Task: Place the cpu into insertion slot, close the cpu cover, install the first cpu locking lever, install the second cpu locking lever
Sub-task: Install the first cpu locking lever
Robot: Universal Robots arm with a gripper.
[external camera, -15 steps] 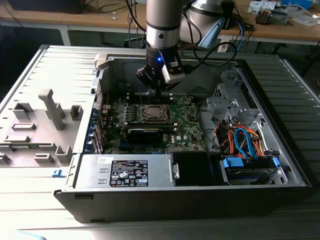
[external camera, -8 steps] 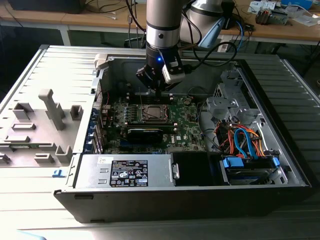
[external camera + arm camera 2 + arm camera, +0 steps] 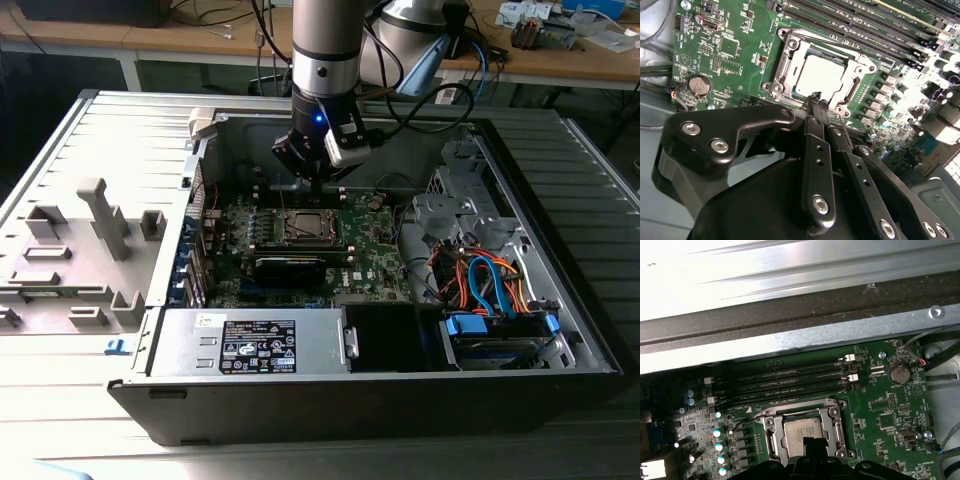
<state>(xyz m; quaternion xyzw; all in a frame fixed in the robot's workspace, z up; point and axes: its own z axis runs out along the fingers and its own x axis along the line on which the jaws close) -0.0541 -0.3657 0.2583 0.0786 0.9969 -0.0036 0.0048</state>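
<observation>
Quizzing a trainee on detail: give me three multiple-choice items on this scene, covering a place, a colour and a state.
1. Where is the cpu? A on the power supply; B in the insertion slot; C beside the case.
2. Circuit board colour? A blue; B green; C red.
3. The cpu cover: A upright; B missing; C lying flat.
Answers: B, its metal top shows inside the slot's rim; B, green surrounds the slot; C, its frame lies around the cpu.

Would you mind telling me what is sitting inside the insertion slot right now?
The cpu lies inside the insertion slot, its silvery top showing through the window of the cpu cover. The pincer hides the near edge, and the contacts beneath the chip are covered.
</observation>
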